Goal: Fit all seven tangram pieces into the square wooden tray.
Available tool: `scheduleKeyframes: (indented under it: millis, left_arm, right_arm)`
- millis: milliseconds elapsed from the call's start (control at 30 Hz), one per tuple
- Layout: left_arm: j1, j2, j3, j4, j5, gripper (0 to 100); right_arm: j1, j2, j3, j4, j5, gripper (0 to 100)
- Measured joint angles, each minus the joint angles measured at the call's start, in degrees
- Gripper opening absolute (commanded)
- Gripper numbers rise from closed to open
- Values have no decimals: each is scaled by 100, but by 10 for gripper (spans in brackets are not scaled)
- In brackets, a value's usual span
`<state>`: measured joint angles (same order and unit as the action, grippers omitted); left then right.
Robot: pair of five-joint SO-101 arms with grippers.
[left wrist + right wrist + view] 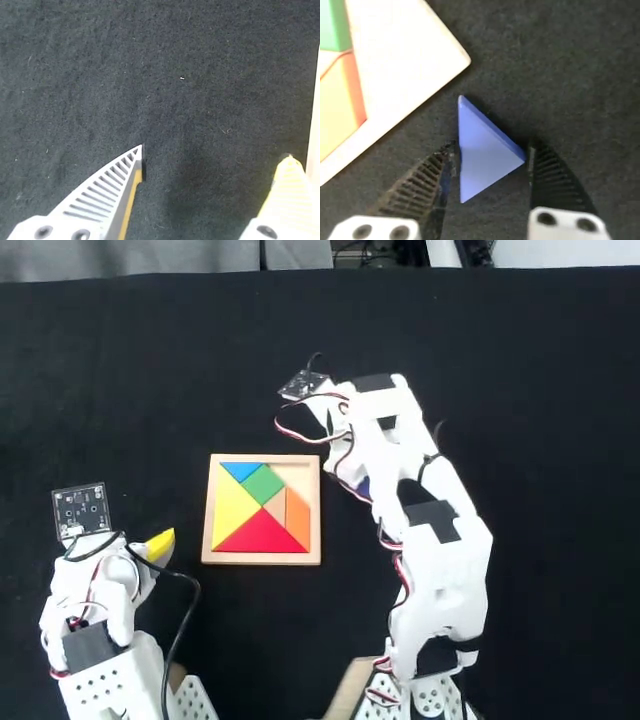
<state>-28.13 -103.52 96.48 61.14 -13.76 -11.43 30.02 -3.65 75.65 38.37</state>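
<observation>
While right pincer straddles blue triangle, wooden tray just beside.

The high view looks straight down on the black table from well above and takes in the whole wooden tray. The right wrist view faces down, close over the cloth just beside a corner of the wooden tray. The left wrist view faces down, close over cloth near the tray. The high and right wrist views share that corner.
</observation>
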Motion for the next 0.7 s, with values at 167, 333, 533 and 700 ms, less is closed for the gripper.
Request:
scheduleKeyframes:
  millis: [167, 333, 533, 700]
  left_arm:
    - [0, 0, 0, 0, 0, 395]
    - [0, 0, 0, 0, 0, 395]
    - [0, 0, 0, 0, 0, 395]
    - [0, 0, 0, 0, 0, 395]
  right_arm:
    - [0, 0, 0, 0, 0, 130]
    - [-9, -9, -193, 334, 0, 130]
    - [-97, -712, -695, 1064, -308, 130]
    - [-659, -879, -730, 1125, -765, 129]
